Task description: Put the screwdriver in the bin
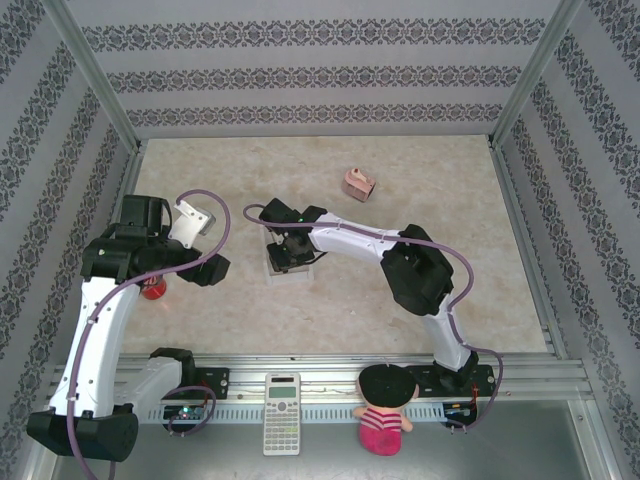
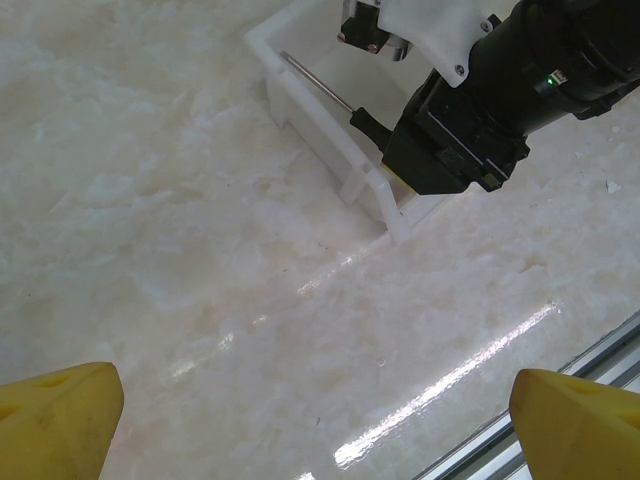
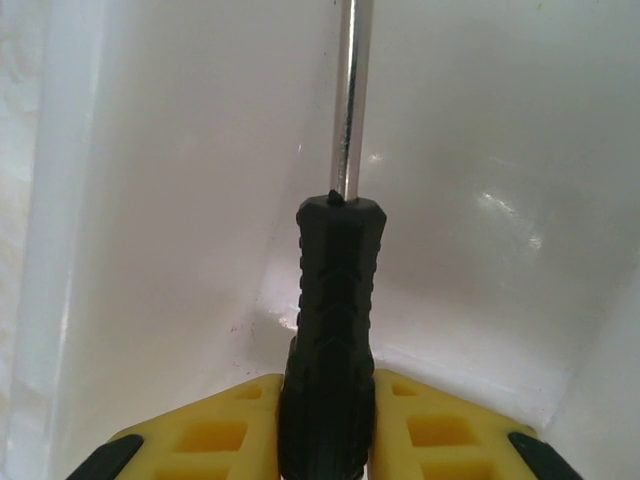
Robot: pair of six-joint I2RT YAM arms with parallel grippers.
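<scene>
The white bin point(image 1: 288, 266) lies mid-table, and its near wall point(image 2: 330, 160) is plain in the left wrist view. My right gripper point(image 1: 290, 247) hangs over it, shut on the screwdriver. Between the yellow pads point(image 3: 432, 430) stands the black ribbed handle point(image 3: 334, 330), with the metal shaft point(image 3: 347, 100) pointing ahead into the bin's white floor point(image 3: 480, 150). From the left wrist camera the shaft point(image 2: 315, 80) slants down inside the bin. My left gripper point(image 1: 215, 268) stands open to the bin's left, yellow fingertips point(image 2: 60, 410) wide apart over bare table.
A small pink box point(image 1: 357, 183) sits at the back, right of centre. A red object point(image 1: 153, 290) lies under the left arm. At the near rail are a calculator point(image 1: 282, 412) and a doll in pink point(image 1: 385, 405). Patterned walls enclose the table.
</scene>
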